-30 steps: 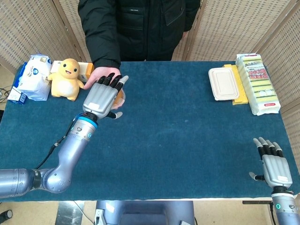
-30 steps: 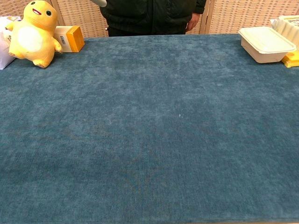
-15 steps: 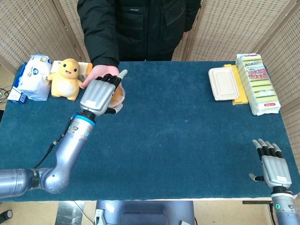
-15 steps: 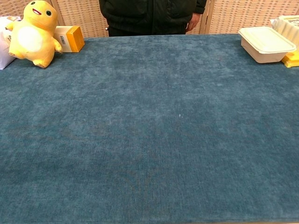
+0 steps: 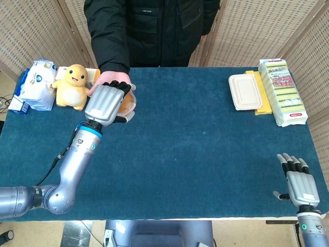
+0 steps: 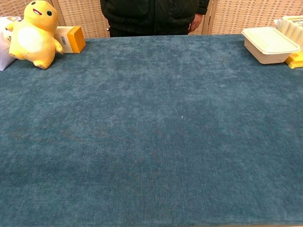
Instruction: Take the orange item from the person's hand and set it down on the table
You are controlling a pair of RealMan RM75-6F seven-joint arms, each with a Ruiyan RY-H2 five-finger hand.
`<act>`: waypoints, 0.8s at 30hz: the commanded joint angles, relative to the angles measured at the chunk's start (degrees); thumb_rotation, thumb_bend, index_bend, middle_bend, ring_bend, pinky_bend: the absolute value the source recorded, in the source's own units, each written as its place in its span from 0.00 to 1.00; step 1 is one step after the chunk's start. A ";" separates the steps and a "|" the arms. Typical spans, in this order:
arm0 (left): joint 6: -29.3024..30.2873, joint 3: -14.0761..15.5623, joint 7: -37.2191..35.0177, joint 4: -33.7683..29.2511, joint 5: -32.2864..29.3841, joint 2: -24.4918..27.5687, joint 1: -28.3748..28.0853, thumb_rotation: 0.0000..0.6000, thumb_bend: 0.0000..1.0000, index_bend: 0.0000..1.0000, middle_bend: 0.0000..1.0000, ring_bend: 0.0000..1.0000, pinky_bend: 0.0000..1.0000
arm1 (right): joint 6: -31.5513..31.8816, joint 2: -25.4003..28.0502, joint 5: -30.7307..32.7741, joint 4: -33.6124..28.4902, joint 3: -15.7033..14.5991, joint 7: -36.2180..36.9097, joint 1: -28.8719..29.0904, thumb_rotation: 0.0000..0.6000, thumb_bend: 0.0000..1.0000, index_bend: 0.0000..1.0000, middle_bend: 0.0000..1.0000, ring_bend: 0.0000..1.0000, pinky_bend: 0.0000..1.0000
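In the head view the orange item (image 5: 127, 101) lies in the person's hand (image 5: 107, 78) above the table's far left. My left hand (image 5: 105, 103) covers it from above, its fingers curled down around it, so only an orange sliver shows at its right side. The person's palm still lies under the item. My right hand (image 5: 299, 181) stays low at the table's near right corner, fingers straight and apart, holding nothing. The chest view shows neither hand.
A yellow plush toy (image 5: 75, 86) (image 6: 33, 34), a small orange box (image 6: 71, 39) and a white bag (image 5: 37, 84) stand at the far left. A white lidded tray (image 5: 244, 91) (image 6: 268, 44) and a sponge pack (image 5: 281, 91) sit far right. The blue cloth table (image 5: 205, 149) spreads between.
My left hand's fingers have curled down from spread to wrapped over the orange item, and the hand has risen slightly. The right hand has barely moved.
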 commanded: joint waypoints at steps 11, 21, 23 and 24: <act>2.81 -0.14 0.45 0.16 3.10 -1.12 0.47 1.00 0.37 0.40 0.51 0.43 0.51 | -0.22 0.51 0.27 -0.10 0.06 0.48 0.20 1.00 0.07 0.04 0.07 0.08 0.04; 4.04 -1.02 -0.28 -2.42 5.52 0.01 1.49 1.00 0.37 0.41 0.51 0.44 0.52 | -0.43 0.52 1.00 -0.65 0.05 -0.14 0.44 1.00 0.07 0.04 0.07 0.09 0.04; 4.24 -0.90 -0.29 -3.06 6.18 0.73 1.97 1.00 0.37 0.41 0.51 0.44 0.52 | -0.48 0.56 1.09 -0.69 0.05 -0.15 0.49 1.00 0.07 0.04 0.07 0.09 0.04; 4.25 -0.75 -0.36 -3.32 6.55 1.07 2.25 1.00 0.37 0.41 0.51 0.44 0.52 | -0.52 0.57 1.11 -0.70 0.02 -0.17 0.50 1.00 0.07 0.04 0.07 0.09 0.04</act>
